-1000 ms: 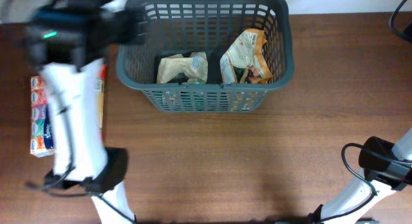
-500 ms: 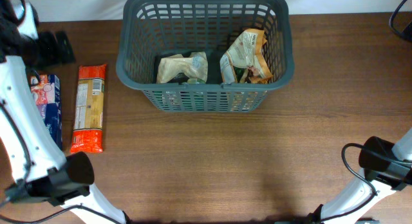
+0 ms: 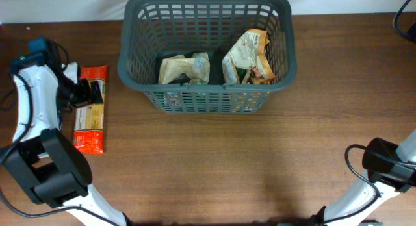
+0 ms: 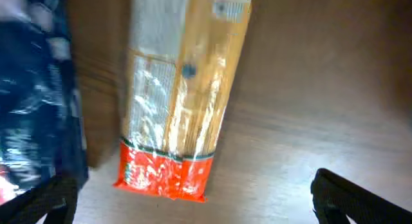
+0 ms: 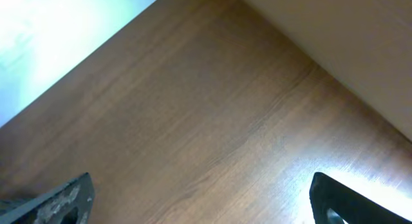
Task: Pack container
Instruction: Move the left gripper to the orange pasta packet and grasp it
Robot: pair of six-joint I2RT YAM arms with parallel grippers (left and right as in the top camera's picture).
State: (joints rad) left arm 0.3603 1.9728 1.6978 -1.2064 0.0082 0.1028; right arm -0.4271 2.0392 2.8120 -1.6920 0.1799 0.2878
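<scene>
Left wrist: pasta packet [image 4: 180,102] label illegible.

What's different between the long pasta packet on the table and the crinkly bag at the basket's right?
The pasta packet is long, narrow and straight; the crinkly bag is wider and crumpled. The packet lies flat on the table, outside the basket; the bag sits inside it. The packet is clear with red-orange ends; the bag is pale with an orange edge. Both are packaged groceries.
</scene>
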